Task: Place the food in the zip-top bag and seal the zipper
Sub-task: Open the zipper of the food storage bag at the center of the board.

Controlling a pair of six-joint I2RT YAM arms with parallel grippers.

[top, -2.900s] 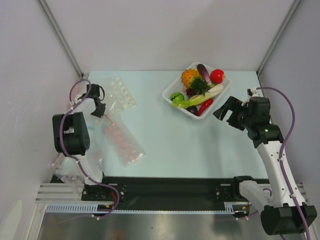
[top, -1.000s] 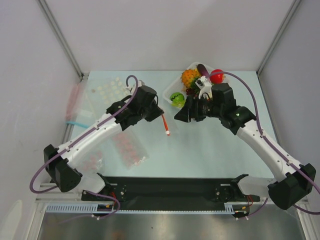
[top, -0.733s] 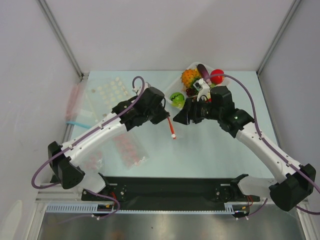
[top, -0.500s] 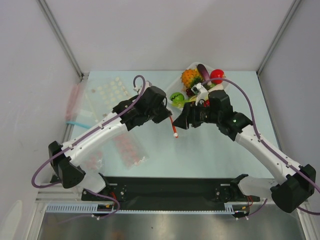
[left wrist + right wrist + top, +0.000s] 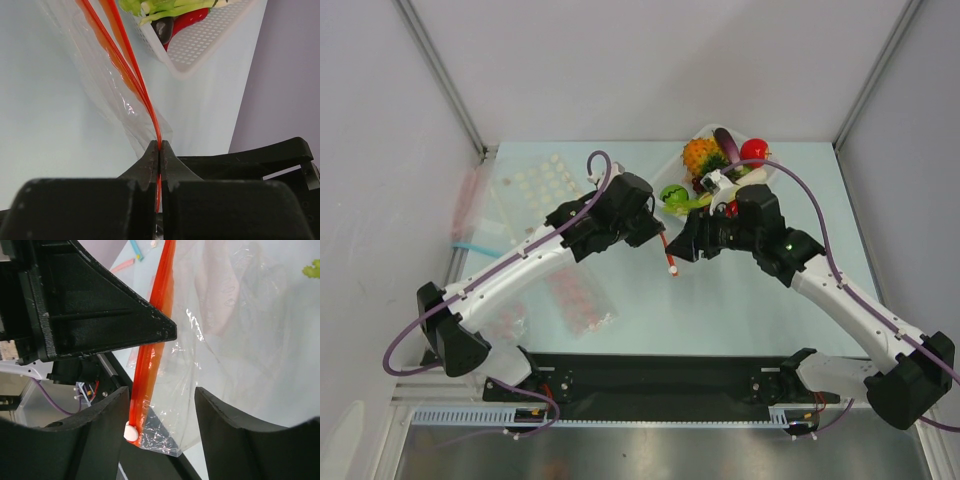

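Top external: right gripper [image 5: 686, 246] has swung from tray [image 5: 210, 50] to bag [image 5: 225, 350] hanging mid-table. Jaws apart, narrowing round zipper [image 5: 150, 355] end, nothing gripped. Left gripper [image 5: 159, 151] pinched tight on zipper. Food [image 5: 700, 156] still in tray. Mouth-opening likely next.

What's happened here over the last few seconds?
The left pincer, shut on the zipper, swung in from the left and brought the bag near the tray. The right pincer swung in from the right to the zipper's free end, jaws open either side of it. The food stayed in the tray.
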